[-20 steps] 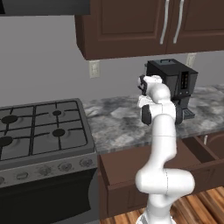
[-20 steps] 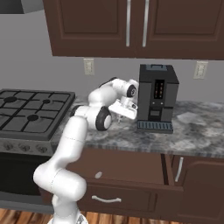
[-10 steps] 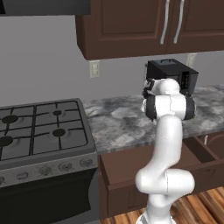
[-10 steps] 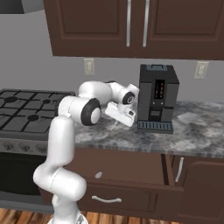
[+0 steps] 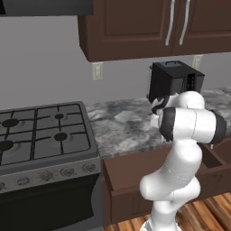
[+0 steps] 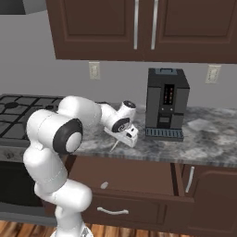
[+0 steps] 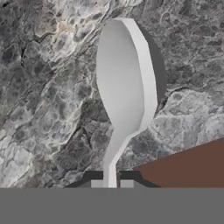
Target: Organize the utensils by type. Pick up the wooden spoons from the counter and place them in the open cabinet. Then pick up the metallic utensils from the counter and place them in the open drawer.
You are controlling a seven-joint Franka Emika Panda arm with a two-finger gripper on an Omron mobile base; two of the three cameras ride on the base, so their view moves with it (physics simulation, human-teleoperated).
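Hand view: the gripper [image 7: 109,183], fingers closed on the handle of a metallic spoon [image 7: 124,83], holds it over the counter [image 7: 48,109] near the open drawer [image 6: 134,178]. By this judgement, the spoon remains to be placed in the drawer.
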